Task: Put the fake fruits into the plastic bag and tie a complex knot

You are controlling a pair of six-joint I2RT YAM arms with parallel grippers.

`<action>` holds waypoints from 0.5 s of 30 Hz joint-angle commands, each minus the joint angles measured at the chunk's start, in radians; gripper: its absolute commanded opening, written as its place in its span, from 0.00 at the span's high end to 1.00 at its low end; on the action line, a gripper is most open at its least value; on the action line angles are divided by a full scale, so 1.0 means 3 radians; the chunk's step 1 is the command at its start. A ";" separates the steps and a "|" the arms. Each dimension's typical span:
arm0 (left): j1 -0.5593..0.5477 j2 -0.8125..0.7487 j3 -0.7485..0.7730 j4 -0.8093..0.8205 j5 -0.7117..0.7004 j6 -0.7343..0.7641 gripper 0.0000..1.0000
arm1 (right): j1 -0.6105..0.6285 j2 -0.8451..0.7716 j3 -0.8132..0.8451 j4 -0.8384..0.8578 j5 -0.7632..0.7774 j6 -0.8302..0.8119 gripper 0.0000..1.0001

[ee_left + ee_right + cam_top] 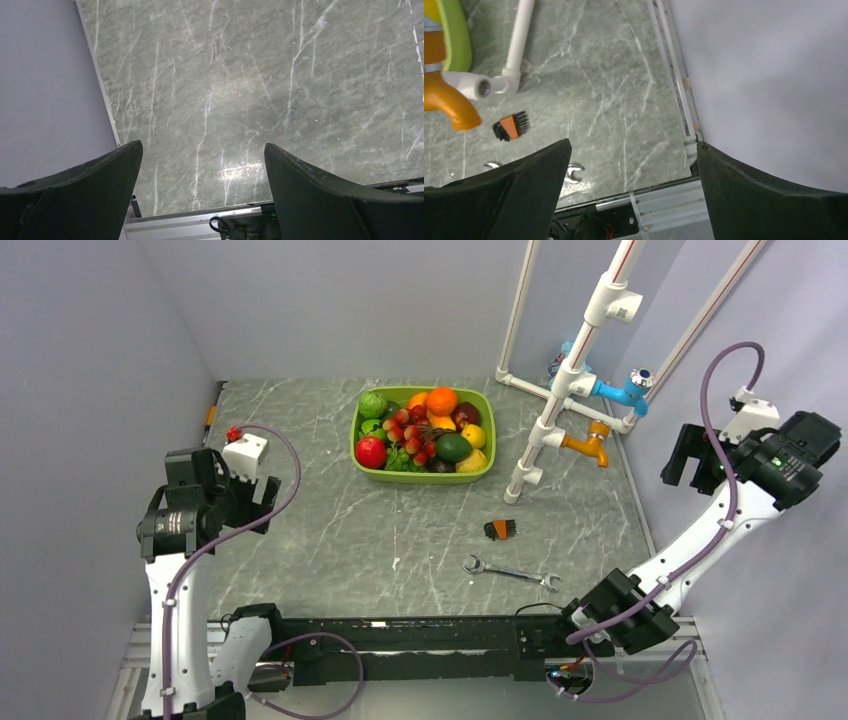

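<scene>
The fake fruits (425,430) lie heaped in a lime-green tray (420,477) at the upper centre of the top view: a red one at the tray's left, green ones behind it, an orange one at the back, yellow ones at the right, and a bunch of small red balls in the middle. They look like light, hard, glossy plastic, so they will probably slip between the fingers. The round ones are best gripped across their widest part. The bunch seems easier to take by its cluster. No plastic bag shows in any view, so nothing is bagged or knotted yet.

The left gripper (202,145) hangs at the left edge of the top view over bare table, jaws spread and empty. The right gripper (633,143) is raised at the far right, also spread and empty. Below it lie a small set of black hex keys in an orange holder (510,125) and a wrench (511,573), beside a white pipe frame (570,380).
</scene>
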 commanded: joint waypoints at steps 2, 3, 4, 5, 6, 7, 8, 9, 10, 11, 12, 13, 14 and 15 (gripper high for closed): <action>-0.0006 0.0121 -0.0026 0.0182 0.0147 0.0006 0.01 | 0.0344 -0.0012 -0.0122 0.0530 -0.0081 -0.0113 0.00; -0.0006 0.0140 -0.0022 0.0182 0.0148 0.0014 0.01 | 0.0380 0.0044 -0.0132 0.0607 -0.0052 -0.0092 0.00; -0.0007 0.0158 -0.0008 0.0185 0.0148 0.0021 0.01 | 0.0398 0.0127 -0.0114 0.0647 -0.0058 -0.0081 0.00; -0.0006 0.0174 0.0006 0.0183 0.0151 0.0030 0.01 | 0.0423 0.0209 -0.0077 0.0670 -0.0066 -0.0077 0.00; -0.0006 0.0192 0.0009 0.0186 0.0149 0.0035 0.01 | 0.0458 0.0286 -0.0041 0.0694 -0.0065 -0.0091 0.00; -0.0006 0.0202 0.0028 0.0189 0.0156 0.0043 0.01 | 0.0491 0.0342 -0.0017 0.0733 -0.0067 -0.0102 0.00; -0.0007 0.0217 0.0038 0.0191 0.0162 0.0049 0.01 | 0.0551 0.0399 -0.0003 0.0770 -0.0080 -0.0131 0.00; -0.0006 0.0230 0.0045 0.0201 0.0167 0.0055 0.01 | 0.0582 0.0460 0.0008 0.0808 -0.0121 -0.0155 0.01; -0.0007 0.0238 0.0058 0.0203 0.0171 0.0061 0.01 | 0.0610 0.0513 0.0020 0.0839 -0.0161 -0.0174 0.01; -0.0006 0.0257 0.0073 0.0199 0.0176 0.0070 0.01 | 0.0640 0.0566 0.0023 0.0893 -0.0185 -0.0164 0.01; -0.0009 0.0271 0.0087 0.0196 0.0175 0.0080 0.01 | 0.0662 0.0615 0.0032 0.0938 -0.0228 -0.0158 0.01; -0.0006 0.0279 0.0094 0.0193 0.0163 0.0090 0.01 | 0.0695 0.0662 0.0031 0.0986 -0.0249 -0.0152 0.01; -0.0009 0.0285 0.0098 0.0201 0.0155 0.0109 0.01 | 0.0751 0.0703 0.0027 0.1040 -0.0258 -0.0137 0.01; -0.0009 0.0286 0.0098 0.0208 0.0149 0.0120 0.01 | 0.0801 0.0739 0.0013 0.1095 -0.0263 -0.0127 0.01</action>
